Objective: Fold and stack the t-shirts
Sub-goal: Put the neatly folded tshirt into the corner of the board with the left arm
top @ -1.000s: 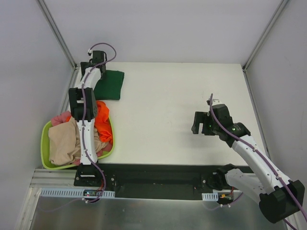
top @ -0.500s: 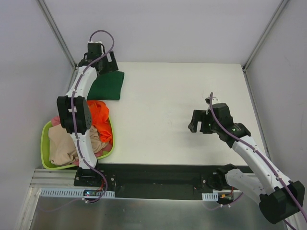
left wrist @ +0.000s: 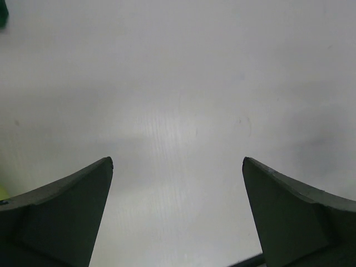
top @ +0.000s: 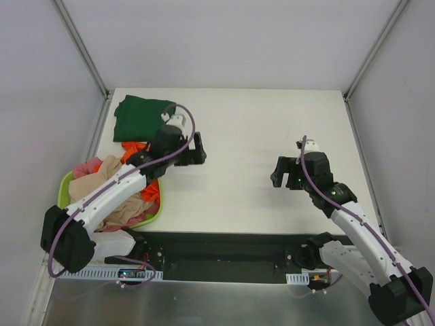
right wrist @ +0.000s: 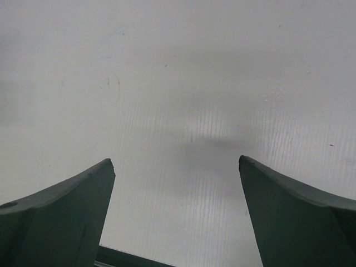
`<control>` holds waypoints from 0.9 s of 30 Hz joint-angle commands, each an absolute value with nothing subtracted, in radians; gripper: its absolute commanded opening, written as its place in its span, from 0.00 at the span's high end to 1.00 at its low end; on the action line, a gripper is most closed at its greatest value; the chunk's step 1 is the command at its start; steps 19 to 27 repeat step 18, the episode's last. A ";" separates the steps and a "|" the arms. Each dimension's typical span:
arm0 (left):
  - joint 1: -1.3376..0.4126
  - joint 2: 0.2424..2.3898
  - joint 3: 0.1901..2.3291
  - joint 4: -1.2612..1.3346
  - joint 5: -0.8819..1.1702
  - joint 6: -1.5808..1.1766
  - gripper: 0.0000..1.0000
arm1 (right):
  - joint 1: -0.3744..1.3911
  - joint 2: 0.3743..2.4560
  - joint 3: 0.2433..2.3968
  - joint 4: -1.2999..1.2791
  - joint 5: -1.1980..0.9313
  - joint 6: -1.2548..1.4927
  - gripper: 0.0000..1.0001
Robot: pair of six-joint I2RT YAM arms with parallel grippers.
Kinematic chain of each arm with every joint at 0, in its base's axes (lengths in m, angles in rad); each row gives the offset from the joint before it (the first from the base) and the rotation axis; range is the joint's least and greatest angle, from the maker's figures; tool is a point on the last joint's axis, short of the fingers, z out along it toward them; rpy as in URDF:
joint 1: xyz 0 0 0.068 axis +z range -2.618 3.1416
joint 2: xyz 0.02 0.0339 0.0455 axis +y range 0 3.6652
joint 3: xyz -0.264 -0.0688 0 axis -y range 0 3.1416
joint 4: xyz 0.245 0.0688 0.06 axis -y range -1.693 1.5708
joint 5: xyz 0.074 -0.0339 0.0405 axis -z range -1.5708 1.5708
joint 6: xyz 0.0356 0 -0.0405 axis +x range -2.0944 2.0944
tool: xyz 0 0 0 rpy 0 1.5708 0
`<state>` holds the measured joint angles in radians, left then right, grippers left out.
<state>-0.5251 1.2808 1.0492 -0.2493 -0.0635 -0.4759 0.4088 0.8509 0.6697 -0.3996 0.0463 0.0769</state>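
A dark green t-shirt (top: 139, 117) lies folded at the table's far left corner. Orange (top: 134, 151), pink (top: 88, 167) and beige (top: 87, 191) t-shirts are heaped in the lime-green basket (top: 63, 198) at the near left. My left gripper (top: 198, 151) hangs just right of the basket and the green shirt, open over bare white table (left wrist: 183, 83), with nothing between its fingers (left wrist: 67, 206). My right gripper (top: 277, 174) hovers at the right middle, also open and empty, with only table (right wrist: 183, 83) beneath it.
Grey walls with metal corner posts (top: 81, 47) close in the table on three sides. The left arm (top: 112, 193) reaches across the basket. A black rail (top: 224, 248) runs along the near edge between the arm bases.
My left arm has swung back from the far left corner, off the green t-shirt, to the table beside the basket. The shirt now lies uncovered. The right gripper has barely shifted.
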 commanded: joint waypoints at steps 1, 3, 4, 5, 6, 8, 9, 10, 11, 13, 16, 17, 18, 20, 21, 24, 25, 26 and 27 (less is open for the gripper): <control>-0.589 1.064 0.804 -0.219 -0.199 -0.572 0.01 | 0.402 0.792 0.624 -0.313 0.061 0.066 0.04; -0.591 0.950 0.701 -0.219 -0.212 -0.584 0.01 | 0.400 0.770 0.585 -0.293 0.072 0.092 0.04; -0.591 0.899 0.639 -0.218 -0.224 -0.595 0.01 | 0.402 0.762 0.569 -0.285 0.092 0.106 0.04; -0.591 0.826 0.596 -0.219 -0.232 -0.607 0.01 | 0.400 0.752 0.549 -0.278 0.113 0.118 0.04; -0.591 0.775 0.563 -0.219 -0.236 -0.618 0.01 | 0.402 0.743 0.543 -0.279 0.124 0.118 0.04; -0.591 0.710 0.516 -0.221 -0.251 -0.623 0.01 | 0.402 0.721 0.540 -0.281 0.121 0.121 0.04; -0.591 0.690 0.508 -0.230 -0.262 -0.623 0.01 | 0.402 0.710 0.538 -0.278 0.120 0.121 0.04; -0.591 0.674 0.505 -0.247 -0.271 -0.626 0.01 | 0.400 0.697 0.532 -0.278 0.120 0.117 0.04; -0.591 0.661 0.506 -0.261 -0.275 -0.626 0.01 | 0.400 0.683 0.522 -0.272 0.127 0.117 0.04; -0.591 0.638 0.508 -0.284 -0.279 -0.635 0.01 | 0.402 0.648 0.496 -0.246 0.126 0.112 0.04; -0.591 0.620 0.512 -0.298 -0.299 -0.640 0.01 | 0.402 0.608 0.488 -0.235 0.117 0.109 0.04; -0.591 0.617 0.517 -0.308 -0.310 -0.646 0.01 | 0.402 0.594 0.485 -0.239 0.123 0.110 0.04; -0.591 0.615 0.520 -0.313 -0.311 -0.649 0.01 | 0.400 0.575 0.479 -0.241 0.132 0.117 0.04; -0.591 0.615 0.520 -0.313 -0.311 -0.649 0.01 | 0.400 0.575 0.479 -0.241 0.132 0.117 0.04; -0.591 0.615 0.520 -0.313 -0.311 -0.649 0.01 | 0.400 0.575 0.479 -0.241 0.132 0.117 0.04; -0.591 0.615 0.520 -0.313 -0.311 -0.649 0.01 | 0.400 0.575 0.479 -0.241 0.132 0.117 0.04; -0.591 0.615 0.520 -0.313 -0.311 -0.649 0.01 | 0.400 0.575 0.479 -0.241 0.132 0.117 0.04; -0.591 0.615 0.520 -0.313 -0.311 -0.649 0.01 | 0.400 0.575 0.479 -0.241 0.132 0.117 0.04; -0.591 0.615 0.520 -0.313 -0.311 -0.649 0.01 | 0.400 0.575 0.479 -0.241 0.132 0.117 0.04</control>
